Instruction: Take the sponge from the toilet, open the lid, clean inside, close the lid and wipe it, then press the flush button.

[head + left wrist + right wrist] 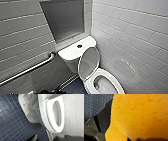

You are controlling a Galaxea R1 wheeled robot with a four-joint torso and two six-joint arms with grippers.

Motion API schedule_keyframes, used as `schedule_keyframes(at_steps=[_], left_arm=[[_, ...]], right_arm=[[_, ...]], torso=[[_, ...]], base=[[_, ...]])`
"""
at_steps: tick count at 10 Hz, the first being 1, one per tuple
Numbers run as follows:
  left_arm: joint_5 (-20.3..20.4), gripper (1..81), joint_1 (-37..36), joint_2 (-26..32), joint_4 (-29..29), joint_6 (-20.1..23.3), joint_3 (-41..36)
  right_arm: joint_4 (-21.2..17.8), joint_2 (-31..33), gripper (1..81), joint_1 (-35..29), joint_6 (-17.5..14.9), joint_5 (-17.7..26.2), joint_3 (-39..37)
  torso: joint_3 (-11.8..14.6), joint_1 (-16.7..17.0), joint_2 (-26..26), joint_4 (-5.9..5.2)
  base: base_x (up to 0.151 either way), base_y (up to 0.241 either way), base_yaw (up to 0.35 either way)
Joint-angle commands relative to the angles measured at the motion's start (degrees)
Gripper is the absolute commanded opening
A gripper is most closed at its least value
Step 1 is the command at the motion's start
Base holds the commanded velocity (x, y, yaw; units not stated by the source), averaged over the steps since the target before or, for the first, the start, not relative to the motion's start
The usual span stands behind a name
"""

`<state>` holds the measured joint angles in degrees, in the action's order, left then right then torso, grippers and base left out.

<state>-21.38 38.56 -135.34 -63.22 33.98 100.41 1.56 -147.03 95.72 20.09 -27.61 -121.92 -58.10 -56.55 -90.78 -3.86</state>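
The right claw (126,131) is clenched on the sponge (137,115). The bright orange, pitted foam sits right up against the claw's wrist, with a dark part of the claw just beside its rounded edge. The blue-tiled floor (95,104) lies well beyond both, so the sponge hangs clear of the ground in the claw's grasp. Only a few dark parts of the left claw (67,138) show, and I cannot tell whether it is released or clenched. Ahead of the left claw stands the toilet (31,115), seen from the side, near the claw but apart from it. Its white seat (50,121) lies down around the open bowl (56,112), and the front end of the seat is the part nearest the claw. The white pedestal stands on the dark blue floor to one side of the claw, and a white tiled wall (76,112) runs just beside the bowl on the other. From the head camera the lid (88,62) is raised, tilted back against the tank. The flush button (79,46) sits in the middle of the white tank top (71,52), behind the lid. A metal grab bar (30,68) slants along the tiled wall beside the tank, and a grey recessed panel (63,18) is set in the wall above it.
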Motion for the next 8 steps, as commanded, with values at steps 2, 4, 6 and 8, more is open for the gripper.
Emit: schedule_keyframes(at_steps=[2,4,6,8], left_arm=[[-7.2,81.1,-10.1,2.4,-7.6,-0.1,1.4],[-7.1,81.1,-12.1,2.1,-10.9,-0.4,3.3],[-6.9,81.1,-14.2,1.5,-15.5,-0.4,5.6],[-6.7,81.1,-16.5,-0.7,-19.1,-0.4,8.7]], right_arm=[[-14.0,1.2,1.0,0.6,-13.9,4.7,2.6],[-11.4,2.1,1.0,-0.1,-13.8,5.1,4.5],[-10.2,2.4,1.0,-0.3,-14.5,5.1,5.9],[-9.8,1.5,1.0,-0.7,-14.1,5.6,5.8]], torso=[[0.0,0.0,0.0,0.0],[0.0,0.0,0.0,0.0],[0.0,0.0,0.0,0.0],[0.0,0.0,0.0,0.0]], base=[[0.0,0.0,0.0],[0.0,0.0,0.0],[0.0,0.0,0.0],[0.0,0.0,0.0]])
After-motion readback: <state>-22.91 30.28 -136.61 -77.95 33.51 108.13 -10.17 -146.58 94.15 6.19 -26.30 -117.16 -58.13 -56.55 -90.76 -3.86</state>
